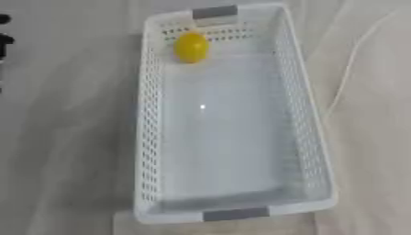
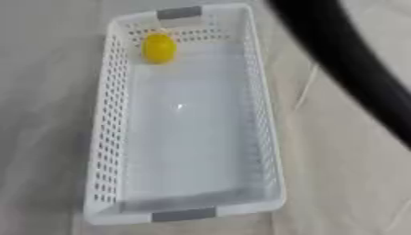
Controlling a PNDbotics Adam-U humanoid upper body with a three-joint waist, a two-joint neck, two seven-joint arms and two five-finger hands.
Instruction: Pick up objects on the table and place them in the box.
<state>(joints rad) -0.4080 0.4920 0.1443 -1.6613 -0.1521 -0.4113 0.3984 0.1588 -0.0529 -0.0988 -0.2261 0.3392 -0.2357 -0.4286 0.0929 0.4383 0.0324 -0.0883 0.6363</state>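
Note:
A white perforated box (image 1: 151,137) with grey handle patches at both short ends lies lengthwise on the cloth-covered table. Inside it, at the far end near the left wall, rests a yellow egg-shaped object (image 1: 191,47); the rest of the box floor is bare. Small black parts of my left hand (image 1: 6,43) poke in at the left edge of the left eye view, well left of the box. A thick black arm (image 2: 353,69) crosses the upper right of the right eye view, to the right of the box; its hand is out of frame.
The table is covered with a pale, wrinkled cloth (image 1: 72,137). A thin light cord (image 1: 347,73) runs over the cloth right of the box.

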